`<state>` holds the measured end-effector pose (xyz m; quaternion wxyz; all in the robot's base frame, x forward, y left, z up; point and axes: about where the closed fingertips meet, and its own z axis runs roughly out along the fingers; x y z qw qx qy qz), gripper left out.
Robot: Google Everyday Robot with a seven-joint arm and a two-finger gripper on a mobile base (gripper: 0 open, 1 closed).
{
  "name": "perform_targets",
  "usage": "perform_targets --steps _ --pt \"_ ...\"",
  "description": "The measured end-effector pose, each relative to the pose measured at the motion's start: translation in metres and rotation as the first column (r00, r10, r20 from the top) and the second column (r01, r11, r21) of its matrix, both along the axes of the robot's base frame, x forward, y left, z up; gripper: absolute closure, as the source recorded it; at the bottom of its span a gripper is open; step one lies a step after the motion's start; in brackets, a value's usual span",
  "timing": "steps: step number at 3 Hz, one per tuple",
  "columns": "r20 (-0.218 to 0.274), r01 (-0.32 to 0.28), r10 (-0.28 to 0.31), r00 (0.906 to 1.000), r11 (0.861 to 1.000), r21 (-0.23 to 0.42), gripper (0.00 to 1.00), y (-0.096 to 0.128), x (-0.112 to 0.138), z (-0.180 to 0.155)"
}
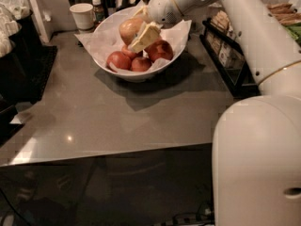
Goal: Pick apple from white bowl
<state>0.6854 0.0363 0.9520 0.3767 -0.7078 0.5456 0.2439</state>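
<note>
The pale yellowish-orange apple (pixel 128 29) is held up above smaller red apples (pixel 120 60) in the wide, paper-lined white bowl (pixel 136 75), at the far side of the grey table (pixel 117 117); the cream-coloured gripper (pixel 142 34) presses against the apple's right side, clenched on it; a white paper cup (pixel 83 15) stands far left.

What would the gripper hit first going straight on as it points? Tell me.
Likely a red apple below its tip, though depth is unclear. The gripper angles down-left into the bowl, holding the pale apple.
</note>
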Motion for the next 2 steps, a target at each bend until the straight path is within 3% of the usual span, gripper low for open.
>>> perform_targets --steps 1,2 --pt "0.044 -0.009 0.008 0.9990 1.000 0.029 1.00 -0.0058 -0.0284 0.0187" --pt "0.032 -0.014 0.013 0.9994 1.000 0.024 1.00 -0.0026 -0.0302 0.0130"
